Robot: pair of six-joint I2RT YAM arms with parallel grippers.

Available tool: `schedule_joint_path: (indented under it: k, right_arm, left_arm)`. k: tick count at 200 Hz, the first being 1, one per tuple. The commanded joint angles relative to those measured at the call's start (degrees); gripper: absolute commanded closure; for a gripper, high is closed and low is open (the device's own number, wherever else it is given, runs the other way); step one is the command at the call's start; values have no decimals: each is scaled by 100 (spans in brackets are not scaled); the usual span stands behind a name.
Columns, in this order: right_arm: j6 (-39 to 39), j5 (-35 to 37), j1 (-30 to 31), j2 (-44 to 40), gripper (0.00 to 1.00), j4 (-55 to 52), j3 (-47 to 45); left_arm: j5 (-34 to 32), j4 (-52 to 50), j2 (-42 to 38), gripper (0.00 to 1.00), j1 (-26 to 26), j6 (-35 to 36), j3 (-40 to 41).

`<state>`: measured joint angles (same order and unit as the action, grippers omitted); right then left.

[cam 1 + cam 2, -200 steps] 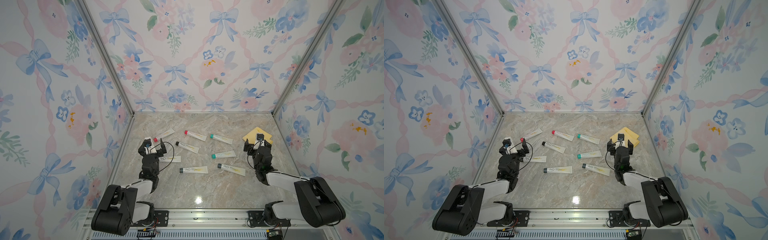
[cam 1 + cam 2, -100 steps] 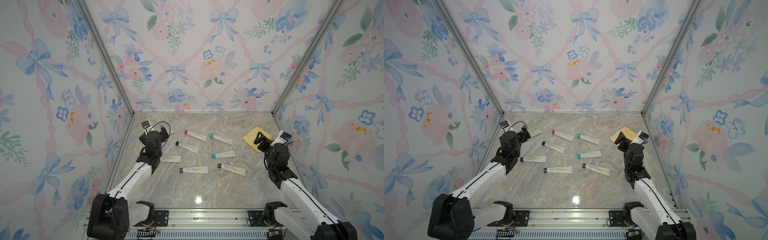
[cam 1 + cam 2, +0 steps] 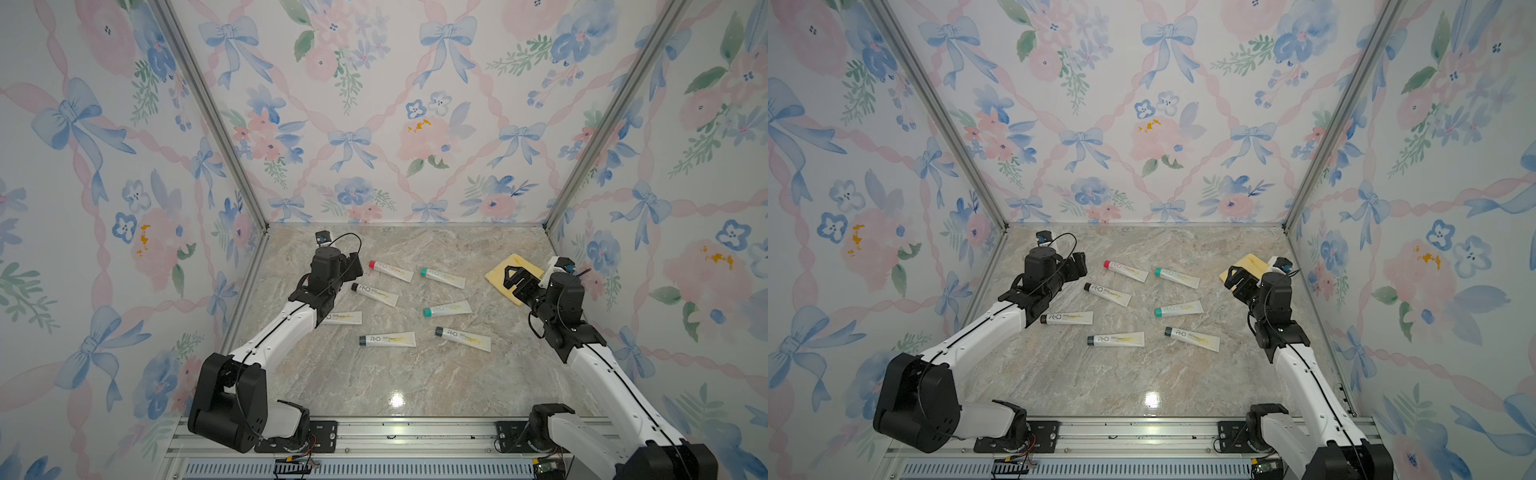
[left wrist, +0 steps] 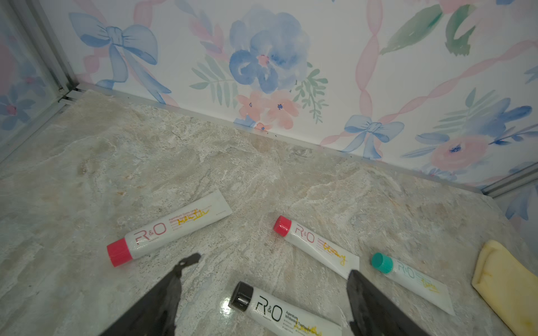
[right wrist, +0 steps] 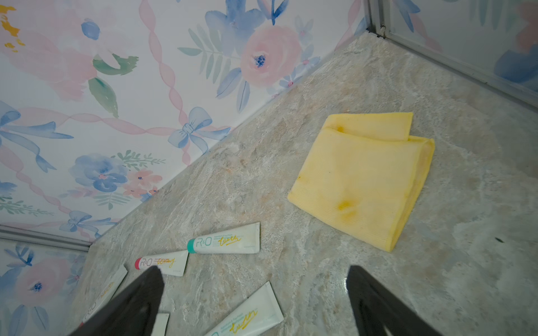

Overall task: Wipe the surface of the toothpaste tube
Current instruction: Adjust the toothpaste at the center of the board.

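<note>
Several white toothpaste tubes lie scattered on the marble table. In both top views my left gripper (image 3: 353, 266) (image 3: 1079, 264) hovers open at the back left. In its wrist view the open left gripper (image 4: 275, 264) stands over a black-capped tube (image 4: 279, 312) (image 3: 375, 294), with nothing between the fingers. Two red-capped tubes (image 4: 171, 229) (image 4: 317, 247) lie just beyond it. A folded yellow cloth (image 5: 364, 177) (image 3: 496, 274) lies at the back right. My right gripper (image 3: 515, 280) (image 5: 254, 269) hangs open above the cloth's near edge, holding nothing.
Two teal-capped tubes (image 3: 442, 277) (image 3: 447, 309) lie mid-table, and two dark-capped tubes (image 3: 387, 339) (image 3: 463, 338) lie nearer the front. Another tube (image 3: 343, 318) lies beside my left forearm. Flowered walls with metal corner posts close in three sides.
Both grippers have turned above the table. The left went over the tubes and the right rose by the yellow cloth.
</note>
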<state>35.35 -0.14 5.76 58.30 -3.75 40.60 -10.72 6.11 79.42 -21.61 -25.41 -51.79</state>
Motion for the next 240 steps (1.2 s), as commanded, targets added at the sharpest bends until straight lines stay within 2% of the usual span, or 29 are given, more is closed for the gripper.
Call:
schedule_joint_path:
  k: [1,38,76,111,143,181,240]
  right_arm:
    - [-526,-70,338,418,1,-1147,393]
    - [-650,54,461,1032,1,-2036,954]
    - [-621,98,452,1144,1,-2198,985]
    - [-673,146,452,1088,1,-2299,974]
    - [-719,211,444,1069,1,-2358,957]
    - [-729,225,429,1097,1,-2342,941]
    - [-724,214,426,1234,1,-2297,917]
  left_arm:
    - [201,-184,351,10,-733,467,-61]
    - [27,-146,822,8,-1912,849,-79]
    - [722,-86,1544,10,-2486,1247,-325]
    - [1291,-98,2376,8,-2869,1495,-873]
    - [1668,-110,2915,8,-2989,1601,-1314]
    - [2194,-140,3170,7,-2990,1770,-1422]
    - [2461,-363,3471,7,-3029,1934,-1483]
